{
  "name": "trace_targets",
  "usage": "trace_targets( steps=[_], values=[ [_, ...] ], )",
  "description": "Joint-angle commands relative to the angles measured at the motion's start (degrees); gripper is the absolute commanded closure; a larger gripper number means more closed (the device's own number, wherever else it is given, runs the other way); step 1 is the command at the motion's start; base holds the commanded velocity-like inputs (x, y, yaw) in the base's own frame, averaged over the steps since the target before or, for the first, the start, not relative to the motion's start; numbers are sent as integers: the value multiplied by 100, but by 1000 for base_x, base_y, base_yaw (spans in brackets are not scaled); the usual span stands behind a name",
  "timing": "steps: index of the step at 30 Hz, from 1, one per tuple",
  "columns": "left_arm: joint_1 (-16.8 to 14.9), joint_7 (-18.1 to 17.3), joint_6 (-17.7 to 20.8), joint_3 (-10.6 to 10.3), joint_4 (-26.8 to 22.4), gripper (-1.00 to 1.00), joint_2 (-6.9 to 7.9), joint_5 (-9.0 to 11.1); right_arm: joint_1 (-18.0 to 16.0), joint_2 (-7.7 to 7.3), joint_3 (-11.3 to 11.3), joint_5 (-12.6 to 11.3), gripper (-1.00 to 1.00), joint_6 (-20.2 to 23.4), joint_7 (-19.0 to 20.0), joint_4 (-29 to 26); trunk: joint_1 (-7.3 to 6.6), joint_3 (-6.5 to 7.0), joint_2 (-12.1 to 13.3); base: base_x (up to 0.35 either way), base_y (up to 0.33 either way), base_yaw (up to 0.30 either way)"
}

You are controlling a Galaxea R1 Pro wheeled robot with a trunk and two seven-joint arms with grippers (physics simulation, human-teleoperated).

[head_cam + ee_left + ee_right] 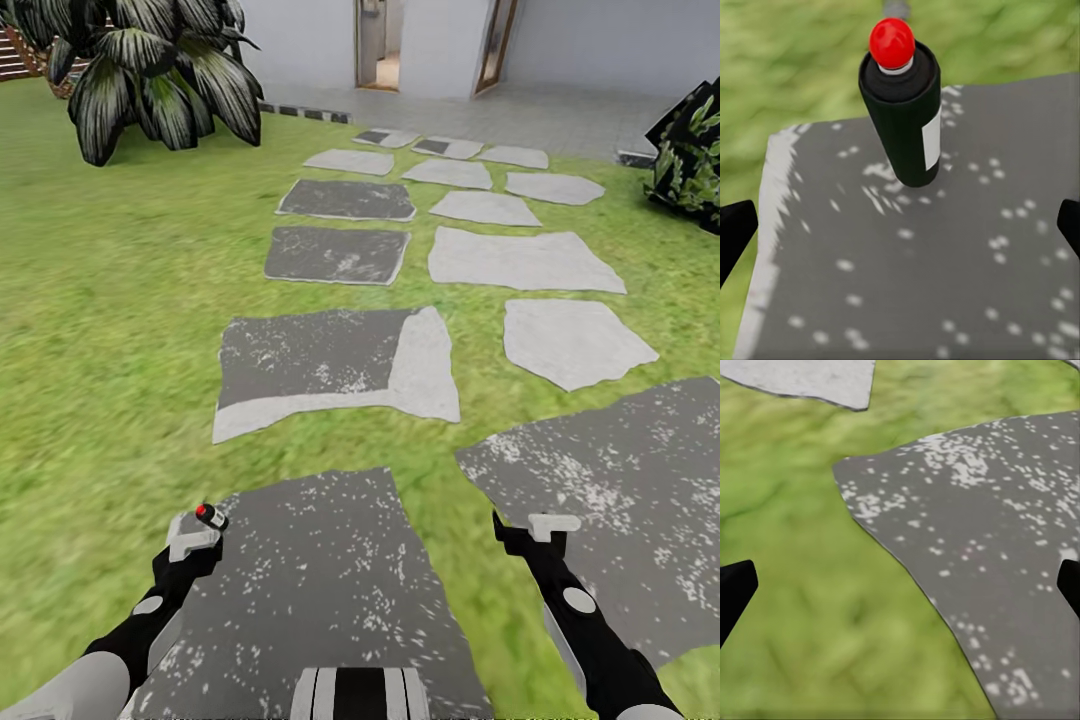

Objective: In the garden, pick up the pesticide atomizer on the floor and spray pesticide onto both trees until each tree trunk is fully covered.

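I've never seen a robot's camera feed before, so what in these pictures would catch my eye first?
Probably the pesticide atomizer, a dark bottle with a bright red knob, standing on a speckled grey stepping stone just ahead of the left gripper. Beyond it, a path of grey slabs crosses the green lawn toward a white house, with a big dark-leaved plant at far left.

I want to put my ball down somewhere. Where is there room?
Grass left of the stepping stones is bare up to the dark-leaved plant. The near stone by the left gripper carries the atomizer. The right gripper hangs over another dark stone.
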Motion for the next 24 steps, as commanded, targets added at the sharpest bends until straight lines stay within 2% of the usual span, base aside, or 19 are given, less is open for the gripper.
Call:
trace_targets(
  steps=[1, 7, 12, 20, 24],
  values=[
    [0, 0, 0, 0, 0, -100, 1, 0, 0, 0, 0, 0, -100, 0, 0, 0, 0, -9, 0, 0, 0, 0],
    [0, 0, 7, 0, 0, -100, -2, 0, 0, 1, 0, 0, -100, 0, 0, 0, 0, -31, 0, 20, 3, 0],
    [0, 6, 7, 3, 0, -100, -3, 0, 0, 2, 0, 0, -100, 0, 0, -2, 0, -33, 0, 223, 62, 0],
    [0, 8, 7, 7, 0, -100, 3, 0, 0, -1, 0, 0, -100, 0, 0, -7, 0, -33, 0, 62, 13, 0],
    [0, 8, 9, 5, 0, -100, 2, 0, 0, 2, 0, 0, -100, 0, 0, -7, 0, -33, 0, 208, 1, 0]
  ],
)
